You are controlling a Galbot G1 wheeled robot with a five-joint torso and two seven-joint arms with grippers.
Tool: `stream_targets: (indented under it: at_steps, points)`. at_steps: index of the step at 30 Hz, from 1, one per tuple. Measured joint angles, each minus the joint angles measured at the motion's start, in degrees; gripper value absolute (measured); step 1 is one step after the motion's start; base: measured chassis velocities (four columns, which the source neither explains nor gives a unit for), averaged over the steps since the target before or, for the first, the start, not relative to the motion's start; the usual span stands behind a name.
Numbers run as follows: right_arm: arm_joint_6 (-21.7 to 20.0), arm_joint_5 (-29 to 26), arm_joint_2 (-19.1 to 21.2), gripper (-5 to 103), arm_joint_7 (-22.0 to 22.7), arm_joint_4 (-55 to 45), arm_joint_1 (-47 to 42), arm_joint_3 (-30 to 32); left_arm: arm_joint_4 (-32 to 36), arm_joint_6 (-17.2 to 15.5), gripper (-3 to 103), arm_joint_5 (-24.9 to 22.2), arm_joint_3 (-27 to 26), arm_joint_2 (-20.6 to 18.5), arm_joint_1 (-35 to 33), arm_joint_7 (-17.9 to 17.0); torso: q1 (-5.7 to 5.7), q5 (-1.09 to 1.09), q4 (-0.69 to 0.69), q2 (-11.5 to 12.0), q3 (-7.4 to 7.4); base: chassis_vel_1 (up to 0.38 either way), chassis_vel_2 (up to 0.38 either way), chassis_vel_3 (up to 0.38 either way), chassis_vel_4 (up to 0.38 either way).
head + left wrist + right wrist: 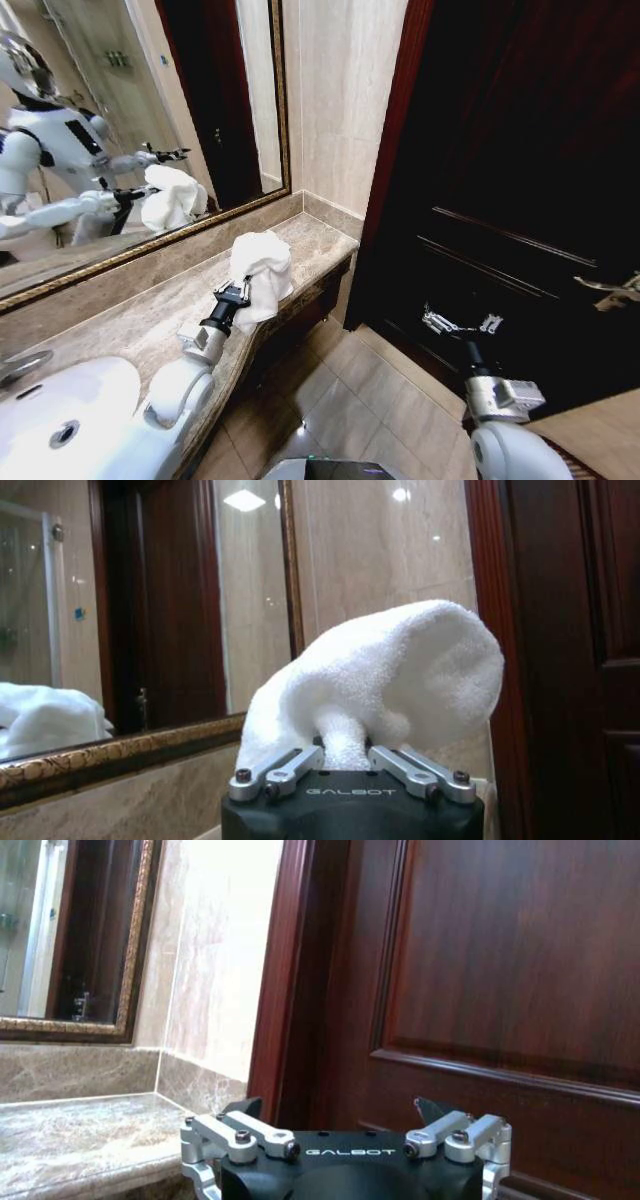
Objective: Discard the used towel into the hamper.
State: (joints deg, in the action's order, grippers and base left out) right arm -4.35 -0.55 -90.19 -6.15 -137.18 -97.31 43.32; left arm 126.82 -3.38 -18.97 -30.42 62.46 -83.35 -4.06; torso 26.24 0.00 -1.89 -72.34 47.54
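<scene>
A white towel [262, 268] hangs bunched from my left gripper [240, 293], which is shut on it above the marble counter's front edge. In the left wrist view the towel [390, 679] rises in a soft fold out of the gripper [348, 759], whose fingers pinch its lower end. My right gripper [462, 323] is held out in front of the dark wooden door [520, 180], open with nothing between its fingers. In the right wrist view the same gripper [345, 1114] is spread wide. The hamper is out of view.
The marble counter [150, 310] runs along the left wall under a gold-framed mirror [120, 120], with a white basin [60, 420] and a tap [20, 365] at its near end. A door handle [615, 290] juts out at the right. Tiled floor [340, 400] lies between counter and door.
</scene>
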Motion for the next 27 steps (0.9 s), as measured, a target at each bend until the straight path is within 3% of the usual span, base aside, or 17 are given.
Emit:
stream_targets:
  at_steps: [27]
  points:
    - [1.31,-0.52,-0.23,100,1.39,0.01,-1.19,-0.01,-0.05,0.88,7,1.01,0.73,0.29,0.05,-0.04,0.0,0.0,0.0,0.0,0.0,0.023,-0.026,-0.028,0.022]
